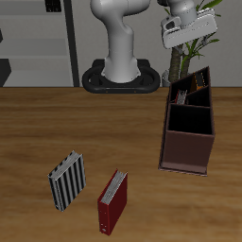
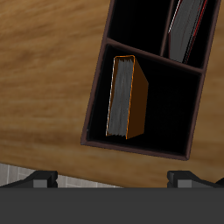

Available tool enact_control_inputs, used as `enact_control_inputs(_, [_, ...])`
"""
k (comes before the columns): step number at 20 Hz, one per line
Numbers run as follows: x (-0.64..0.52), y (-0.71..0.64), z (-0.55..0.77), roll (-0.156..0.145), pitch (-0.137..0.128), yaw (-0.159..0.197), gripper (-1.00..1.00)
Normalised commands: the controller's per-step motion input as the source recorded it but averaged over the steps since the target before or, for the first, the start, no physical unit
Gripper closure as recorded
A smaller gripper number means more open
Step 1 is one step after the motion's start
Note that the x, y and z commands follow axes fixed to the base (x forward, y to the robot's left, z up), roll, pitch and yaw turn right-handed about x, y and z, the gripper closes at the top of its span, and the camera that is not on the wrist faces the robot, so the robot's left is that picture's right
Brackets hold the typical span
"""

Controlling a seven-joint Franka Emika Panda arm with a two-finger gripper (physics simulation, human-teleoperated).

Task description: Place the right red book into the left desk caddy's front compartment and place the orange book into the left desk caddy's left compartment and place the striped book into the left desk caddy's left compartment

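The left desk caddy (image 1: 186, 151) is a long dark reddish-brown box beside the plant; it also shows in the wrist view (image 2: 94, 96). The orange book (image 2: 125, 98) stands on edge in the caddy's compartment farthest from the table's front edge. A dark maroon book, the right red book (image 2: 187, 30), stands in the neighbouring compartment. Both show at the caddy's back part in the exterior view (image 1: 193, 89). The striped book (image 1: 68, 181) stands upright on the table near the front edge. My gripper (image 1: 174, 43) (image 2: 114, 181) is open and empty, high above the caddy's back end.
A brighter red book (image 1: 112, 201) lies on the table beside the striped book, near the front edge. A potted plant (image 1: 189, 43) stands behind the caddy. The robot's base (image 1: 121, 77) is at the table's back.
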Motion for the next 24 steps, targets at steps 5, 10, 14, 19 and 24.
enact_control_inputs(5, [0.10,-0.26,0.14,-0.068,-0.025,0.001,-1.00])
enact_control_inputs(10, [0.26,-0.61,0.20,-0.130,-0.005,0.026,-1.00])
enact_control_inputs(14, [0.21,-0.63,0.17,-0.106,0.010,0.010,-1.00])
enact_control_inputs(19, [0.31,-0.68,0.16,-0.095,0.021,0.028,-1.00])
enact_control_inputs(24, [0.42,-0.67,0.22,-0.071,0.008,0.010,-1.00])
